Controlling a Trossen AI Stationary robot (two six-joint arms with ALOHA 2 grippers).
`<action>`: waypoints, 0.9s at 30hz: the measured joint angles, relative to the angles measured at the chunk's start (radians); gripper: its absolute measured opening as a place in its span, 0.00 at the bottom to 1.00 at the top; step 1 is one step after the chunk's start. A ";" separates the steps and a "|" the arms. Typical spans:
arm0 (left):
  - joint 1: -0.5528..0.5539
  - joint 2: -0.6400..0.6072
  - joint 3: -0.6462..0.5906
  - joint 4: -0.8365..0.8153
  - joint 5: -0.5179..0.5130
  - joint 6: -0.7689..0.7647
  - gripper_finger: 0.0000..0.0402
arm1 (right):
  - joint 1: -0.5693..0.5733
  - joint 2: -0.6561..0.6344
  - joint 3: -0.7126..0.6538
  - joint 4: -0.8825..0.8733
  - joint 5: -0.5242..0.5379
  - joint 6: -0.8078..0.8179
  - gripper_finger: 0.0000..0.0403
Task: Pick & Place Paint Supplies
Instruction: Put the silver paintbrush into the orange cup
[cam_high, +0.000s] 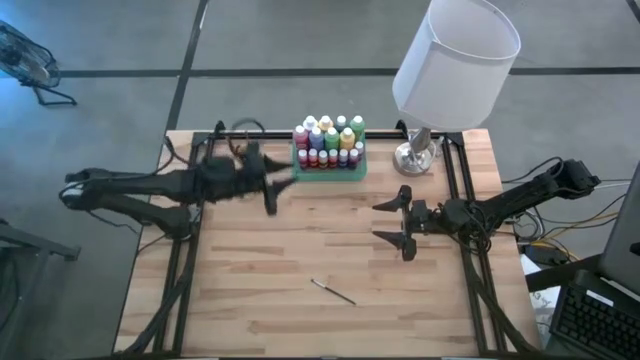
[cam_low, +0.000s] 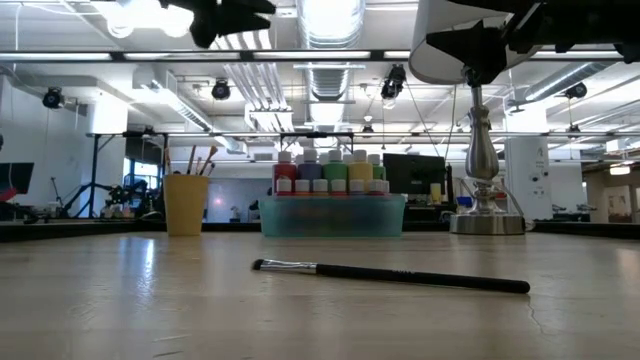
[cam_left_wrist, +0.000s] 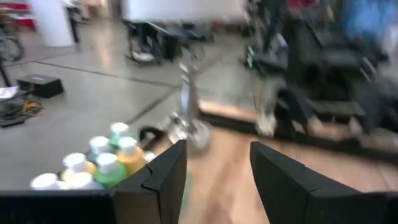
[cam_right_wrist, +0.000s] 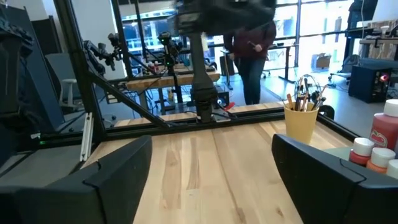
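Observation:
Several paint bottles (cam_high: 328, 140) stand upright in a green tray (cam_high: 330, 174) at the table's far middle; the low view shows them (cam_low: 330, 175) in that tray (cam_low: 333, 215). One dark-handled paintbrush (cam_high: 333, 291) lies flat on the wood toward the near edge, also seen in the low view (cam_low: 390, 275). A yellow cup (cam_low: 186, 203) holds more brushes. My left gripper (cam_high: 275, 190) hangs open above the table just left of the tray, with nothing between its fingers (cam_left_wrist: 217, 155). My right gripper (cam_high: 382, 222) stands open and empty right of centre (cam_right_wrist: 211, 149).
A lamp with a white shade (cam_high: 455, 55) and a metal base (cam_high: 415, 155) stands at the far right, beside the tray. Black frame rails (cam_high: 185, 250) run along both table sides. Bare wood lies between the grippers and the near edge. A person (cam_right_wrist: 252, 50) stands beyond the table.

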 joint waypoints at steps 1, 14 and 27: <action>-0.044 0.012 0.018 -0.039 -0.024 0.020 0.45 | 0.000 0.000 0.000 0.000 0.000 0.000 0.81; -0.375 0.204 0.097 -0.242 -0.025 0.081 0.45 | 0.000 0.000 0.000 0.000 -0.002 0.000 0.72; -0.400 0.525 0.152 -0.241 0.063 0.091 0.45 | 0.000 -0.001 0.000 -0.006 -0.002 -0.004 0.66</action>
